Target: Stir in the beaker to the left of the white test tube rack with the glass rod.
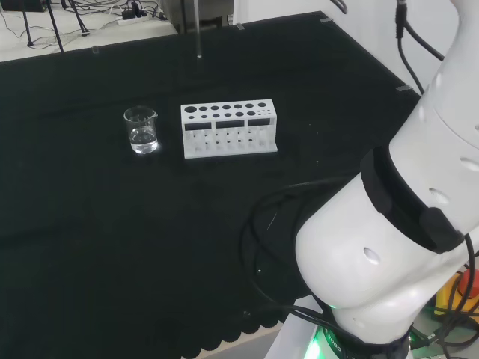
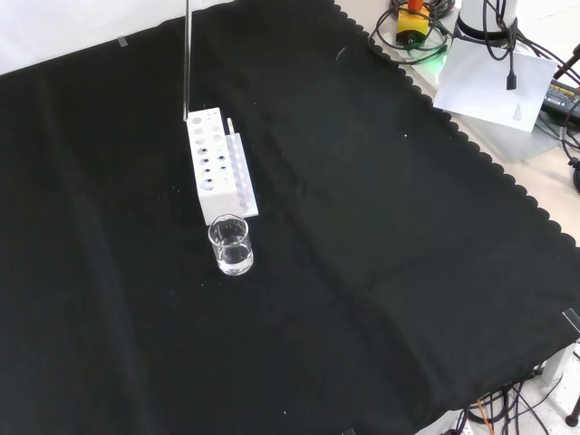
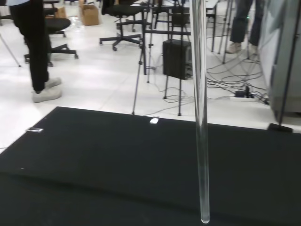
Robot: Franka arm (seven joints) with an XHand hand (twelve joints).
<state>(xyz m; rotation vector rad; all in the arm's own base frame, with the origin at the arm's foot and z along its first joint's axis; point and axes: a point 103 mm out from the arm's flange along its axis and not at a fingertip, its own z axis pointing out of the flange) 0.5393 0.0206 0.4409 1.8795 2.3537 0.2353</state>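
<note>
The glass rod (image 2: 187, 59) hung upright at the front view's top, above the rack (image 2: 217, 163); the hand's grip couldn't be told.

The arm (image 1: 404, 224) is showing in the head view as large, rounded white links with a glossy shell. A black band (image 1: 404, 202) is wrapping the seam between two of the links, and small pale oval dimples are dotting the white casing. Black cables (image 1: 262, 247) are looping beside the lowest link, and a green light (image 1: 318, 344) is glowing beneath it at the base.
</note>
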